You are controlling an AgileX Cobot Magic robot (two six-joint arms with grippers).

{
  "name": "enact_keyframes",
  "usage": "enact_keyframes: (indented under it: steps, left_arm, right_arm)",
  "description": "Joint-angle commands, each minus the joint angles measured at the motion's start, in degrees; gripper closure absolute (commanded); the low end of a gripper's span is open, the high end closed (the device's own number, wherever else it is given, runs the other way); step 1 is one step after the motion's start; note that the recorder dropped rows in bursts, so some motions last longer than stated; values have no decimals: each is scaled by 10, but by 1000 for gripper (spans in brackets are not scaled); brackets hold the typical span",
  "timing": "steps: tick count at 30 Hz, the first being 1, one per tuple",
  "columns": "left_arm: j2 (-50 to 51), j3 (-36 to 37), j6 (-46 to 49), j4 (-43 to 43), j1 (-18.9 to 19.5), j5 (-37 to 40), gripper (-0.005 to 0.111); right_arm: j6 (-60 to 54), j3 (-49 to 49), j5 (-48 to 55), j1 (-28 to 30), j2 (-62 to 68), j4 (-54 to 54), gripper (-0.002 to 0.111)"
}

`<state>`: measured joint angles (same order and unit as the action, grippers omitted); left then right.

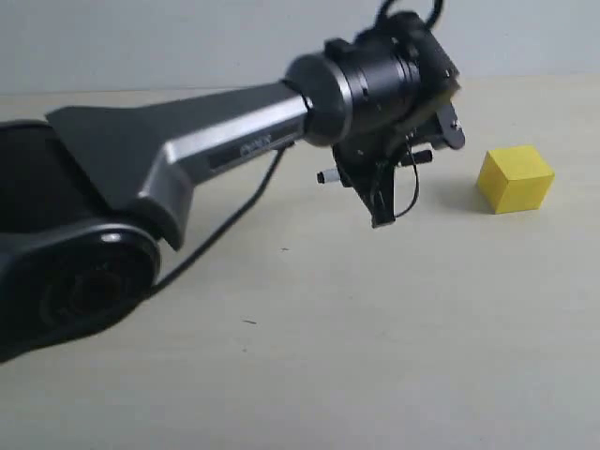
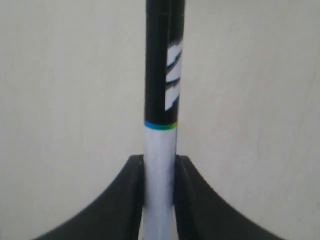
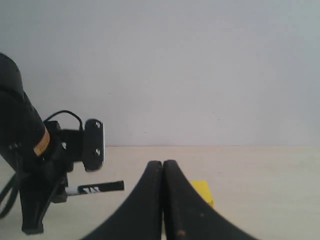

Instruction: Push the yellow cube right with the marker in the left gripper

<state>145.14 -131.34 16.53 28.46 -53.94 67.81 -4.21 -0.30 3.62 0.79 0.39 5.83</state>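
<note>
My left gripper (image 1: pixel 380 192) hangs just above the table, left of the yellow cube (image 1: pixel 515 178). It is shut on the marker (image 1: pixel 375 167), which lies crosswise in the jaws with its black cap end towards the cube, a short gap away. In the left wrist view the white barrel of the marker (image 2: pixel 161 100) is pinched between the two dark fingers (image 2: pixel 134 195) of the left gripper (image 2: pixel 160 162). My right gripper (image 3: pixel 163 165) is shut with nothing in it. Behind it, the yellow cube (image 3: pixel 203 190) is partly hidden, with the marker (image 3: pixel 97 188) to one side.
The beige table (image 1: pixel 309 356) carries only the cube. The grey left arm (image 1: pixel 187 141) crosses the exterior view from the left edge to the upper middle, with a black cable (image 1: pixel 225 225) hanging under it. A pale wall (image 3: pixel 190 65) stands behind the table.
</note>
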Motion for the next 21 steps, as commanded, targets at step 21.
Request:
enact_keyframes:
  steps: [21]
  left_arm:
    - [97, -96, -33, 75, -7, -118, 107]
  right_arm:
    - [-2, 3, -3, 3, -4, 0, 108]
